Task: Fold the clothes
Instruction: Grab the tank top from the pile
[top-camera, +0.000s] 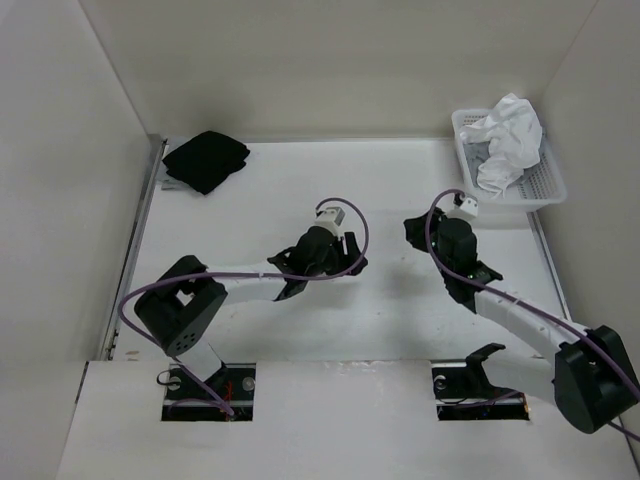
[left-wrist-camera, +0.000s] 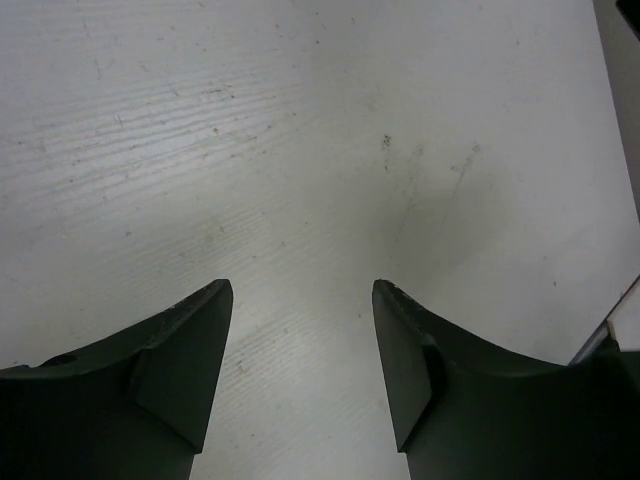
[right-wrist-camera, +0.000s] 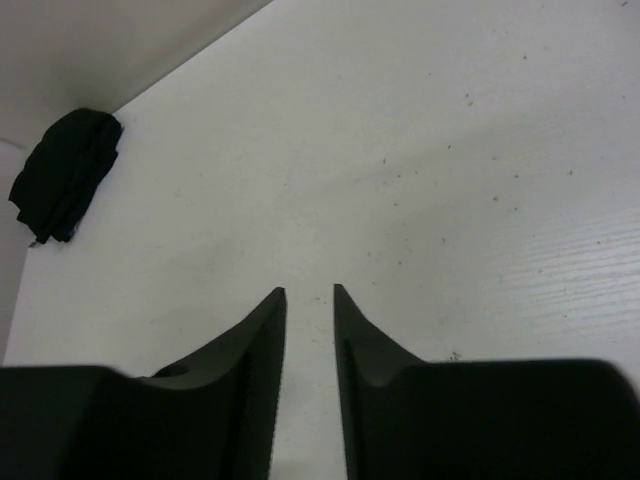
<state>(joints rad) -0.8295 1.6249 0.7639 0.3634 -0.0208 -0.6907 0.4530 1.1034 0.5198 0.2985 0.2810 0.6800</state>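
Top external, white clothes (top-camera: 508, 138) crumpled in basket (top-camera: 546, 186)

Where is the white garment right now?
Top view: the white garment lies crumpled in the basket at the table's far right corner, beyond the right gripper.

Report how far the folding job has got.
Done: a stack of folded clothes, black on top, at the far left corner; the white garment lies crumpled in the basket at the far right corner. In hand: nothing; the left end effector is open and the right end effector nearly closed, both empty over the table. Left: lift the garment out, spread it flat and fold it.
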